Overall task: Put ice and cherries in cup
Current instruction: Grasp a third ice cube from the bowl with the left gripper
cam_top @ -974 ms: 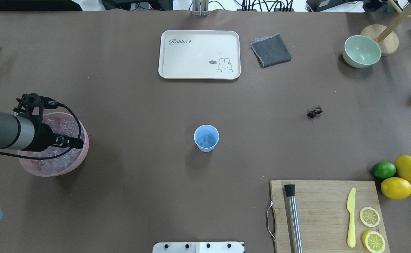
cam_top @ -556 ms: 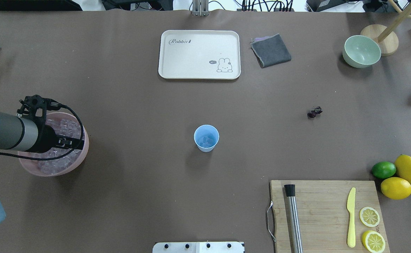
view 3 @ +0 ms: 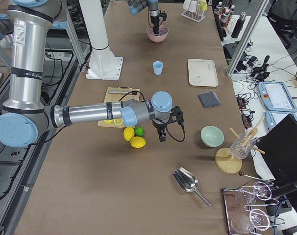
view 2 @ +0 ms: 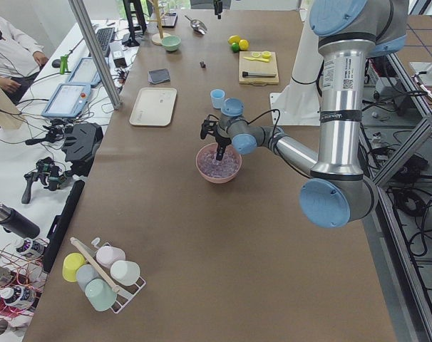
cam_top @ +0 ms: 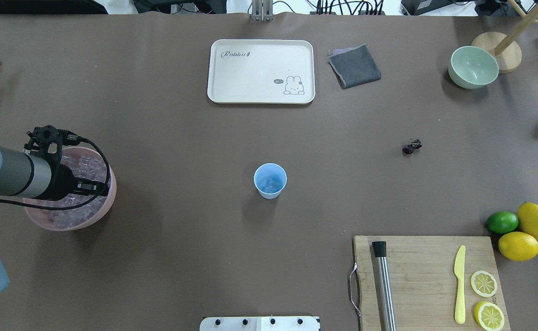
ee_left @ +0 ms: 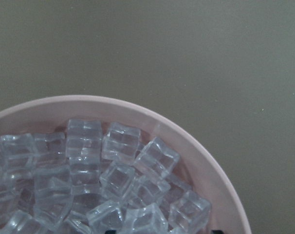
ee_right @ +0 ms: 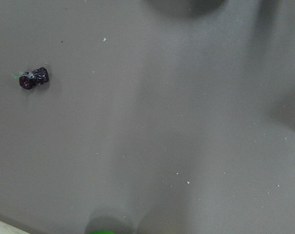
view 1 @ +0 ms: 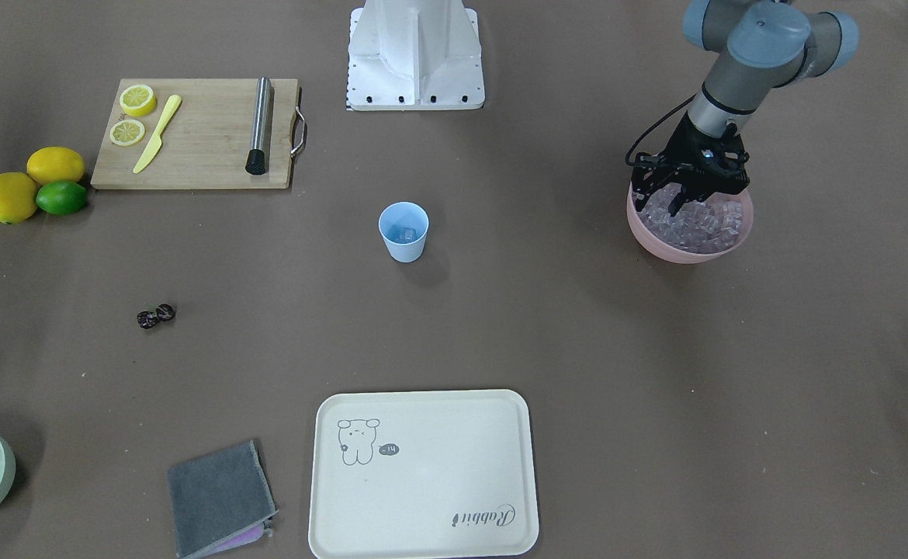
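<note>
The light-blue cup (cam_top: 270,180) stands upright mid-table with a few ice cubes (cam_top: 270,185) in it. A pink bowl (cam_top: 108,202) at the left is heaped with clear ice (ee_left: 118,180). My left gripper (cam_top: 101,186) hangs over this bowl, its tips down among the cubes. It looks open, with the dark fingertips just showing far apart at the bottom edge of the left wrist view. The dark cherries (cam_top: 411,146) lie on the table to the right of the cup and show in the right wrist view (ee_right: 34,78). My right gripper (view 3: 161,137) hovers near the lemons; it is open.
A cream tray (cam_top: 260,71), a grey cloth (cam_top: 354,65) and a pale green bowl (cam_top: 473,67) sit along the far side. A cutting board (cam_top: 427,280) carries a steel muddler, a yellow knife and lemon slices. Two lemons (cam_top: 518,246) and a lime (cam_top: 502,222) lie beside it.
My left wrist has shifted slightly over the pink bowl and the gripper sits a little lower among the ice. Nothing else moved.
</note>
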Controlling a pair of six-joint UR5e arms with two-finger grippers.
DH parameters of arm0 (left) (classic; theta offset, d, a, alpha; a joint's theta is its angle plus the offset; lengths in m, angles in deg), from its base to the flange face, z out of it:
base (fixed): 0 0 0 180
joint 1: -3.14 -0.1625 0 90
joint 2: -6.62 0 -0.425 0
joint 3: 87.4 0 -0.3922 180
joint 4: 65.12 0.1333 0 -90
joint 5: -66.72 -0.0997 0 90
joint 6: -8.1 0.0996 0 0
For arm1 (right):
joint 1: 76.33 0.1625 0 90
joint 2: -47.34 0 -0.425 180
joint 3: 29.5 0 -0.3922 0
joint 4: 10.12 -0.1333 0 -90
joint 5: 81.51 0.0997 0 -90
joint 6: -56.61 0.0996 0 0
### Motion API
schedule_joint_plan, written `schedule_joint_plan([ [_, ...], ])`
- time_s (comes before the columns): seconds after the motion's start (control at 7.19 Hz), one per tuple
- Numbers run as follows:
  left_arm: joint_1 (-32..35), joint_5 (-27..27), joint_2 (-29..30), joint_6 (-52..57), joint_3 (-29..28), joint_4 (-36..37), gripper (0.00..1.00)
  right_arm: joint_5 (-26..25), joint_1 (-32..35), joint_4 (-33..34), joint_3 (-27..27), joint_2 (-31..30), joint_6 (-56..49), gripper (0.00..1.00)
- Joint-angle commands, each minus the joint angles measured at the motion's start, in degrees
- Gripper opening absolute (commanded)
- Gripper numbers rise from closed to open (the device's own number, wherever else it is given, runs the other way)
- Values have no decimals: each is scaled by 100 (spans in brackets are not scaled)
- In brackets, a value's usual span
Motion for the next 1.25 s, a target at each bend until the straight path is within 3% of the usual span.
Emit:
schedule_joint_plan([
  [0.0,-1,7,2,-7,35,0,0,2,0,0,-7,-16,-2,99],
  [0.7,104,94,-85,19,411,148,0,11,0,0,-7,-16,-2,99],
  [0.97,742,961,-34,28,536,149,0,11,0,0,-16,-16,6,99],
  [1.11,807,1017,28,19,632,149,0,11,0,0,-16,-16,6,99],
])
